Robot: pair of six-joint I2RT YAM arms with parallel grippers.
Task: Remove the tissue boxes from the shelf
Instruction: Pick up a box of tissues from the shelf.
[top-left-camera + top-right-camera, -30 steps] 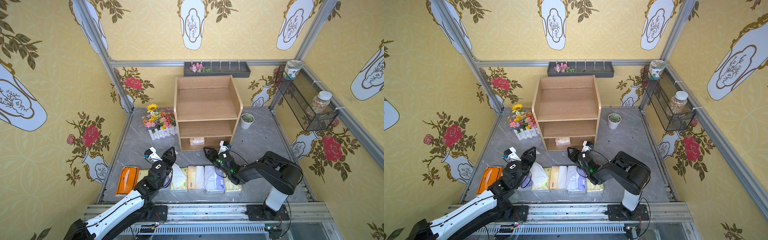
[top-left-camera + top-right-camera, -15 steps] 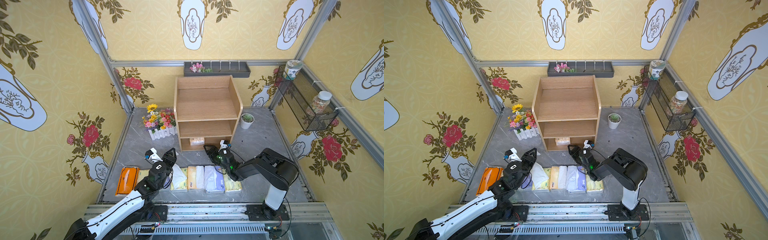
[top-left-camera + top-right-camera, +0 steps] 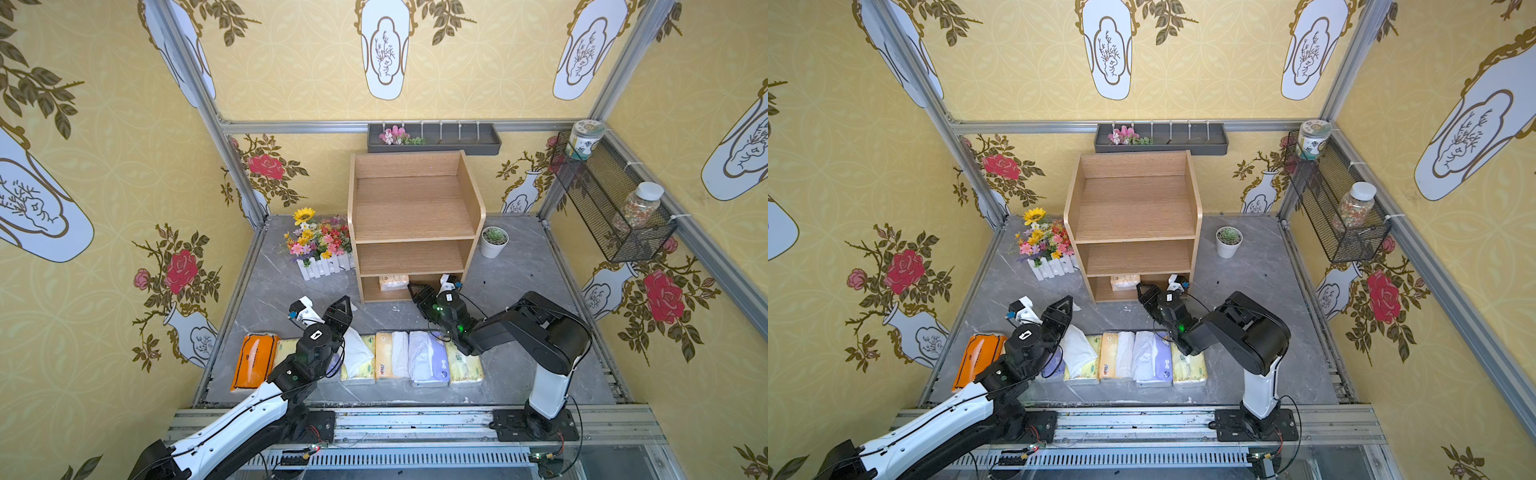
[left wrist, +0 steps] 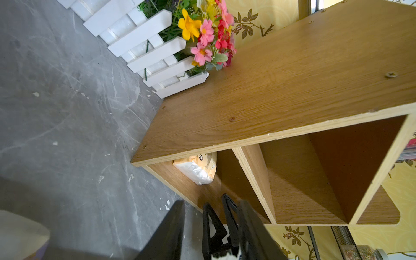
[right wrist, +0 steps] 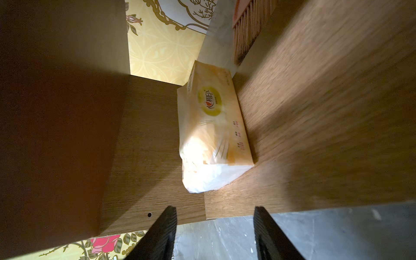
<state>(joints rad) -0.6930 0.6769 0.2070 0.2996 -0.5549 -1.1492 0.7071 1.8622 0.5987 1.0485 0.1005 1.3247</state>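
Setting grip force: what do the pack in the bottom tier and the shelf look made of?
Tissue pack: soft glossy plastic film, wrinkled and shiny, likely paper inside. Shelf: matte wood-grain board, probably laminated; pale cut edges and screw heads show.

shelf [image 3: 413,212]: light wood, upright | tan tissue pack [image 3: 393,282]: lying in bottom tier | other tissue packs [image 3: 428,357]: rowed on table [image 3: 519,291]
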